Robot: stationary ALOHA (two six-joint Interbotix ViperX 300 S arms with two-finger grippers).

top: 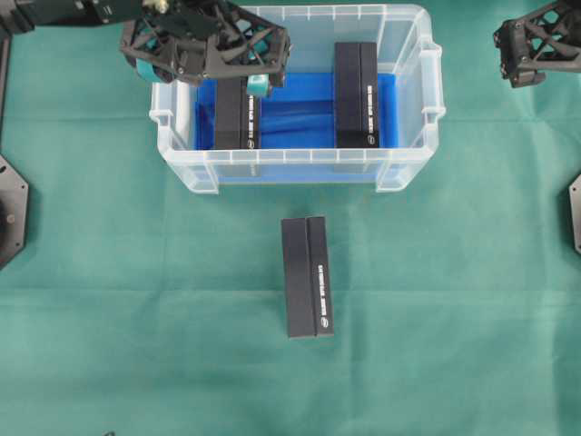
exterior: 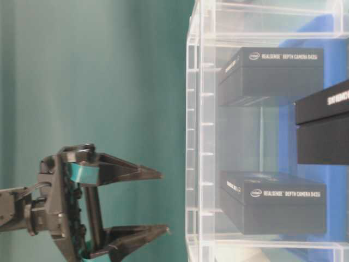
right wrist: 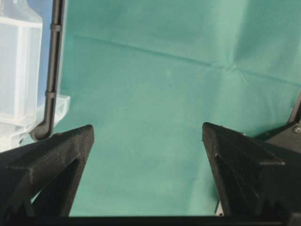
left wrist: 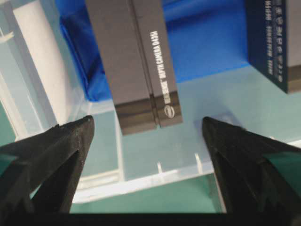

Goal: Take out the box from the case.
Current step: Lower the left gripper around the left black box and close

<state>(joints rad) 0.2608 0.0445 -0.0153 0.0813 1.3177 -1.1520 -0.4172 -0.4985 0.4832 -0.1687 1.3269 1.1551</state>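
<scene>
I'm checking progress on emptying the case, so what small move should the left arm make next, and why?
Probably lower the left pincer straight down over the left box. Its jaws are wide open, holding nothing, above that box's near end inside the case. One box already lies on the green cloth; the right pincer waits open, away from the case.

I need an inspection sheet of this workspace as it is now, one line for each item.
Surface: green cloth, bare apart from the items below.
Job's things: clear case with blue lining; two dark boxes inside, left box and right box; third box on the cloth in front of the case.
Clutter: nothing seen.
Grippers: left gripper above the left box, jaws open, holding nothing; right gripper over bare cloth right of the case, jaws open, empty.
Cables: a thin dark cable beside the case.
Surroundings: dark fixtures at the edges.
</scene>
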